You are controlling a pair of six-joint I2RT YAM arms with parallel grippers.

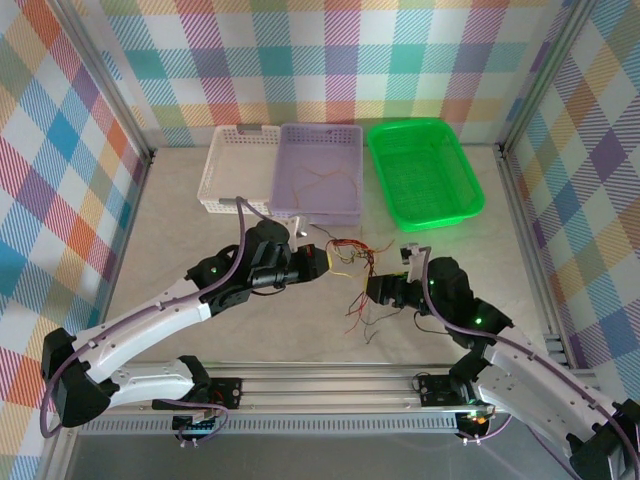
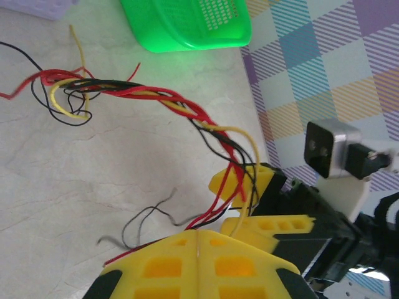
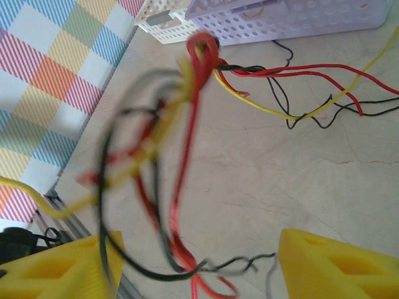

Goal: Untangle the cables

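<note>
1. Pinching one end of the cables [image 2: 163, 94], the left gripper [image 2: 198, 235] has its yellow fingers pressed flat together. The strands run in right at the tips, so I read it as clamped on the bunch to anchor it.
2. Right gripper [image 3: 196, 240] is spread wide, one blocky yellow finger [image 3: 336, 268] on each side, with wires dangling loose in the gap. My guess is it's lined up to grab a strand and pull against that anchor.
3. The bunch hangs above the table [image 1: 180, 230] between the two arms, just in front of the purple basket [image 1: 318, 212], which has a few thin strands lying in it.
4. Wires are hair-thin and floppy: red, yellow, black, maybe a brownish one too. The middle stretch is twisted up like rope and the ends splay out free.
5. Tabletop looks pale, smooth and a bit marbled. The baskets are perforated plastic, and the green basket [image 1: 470, 190] sits off to the right.
</note>
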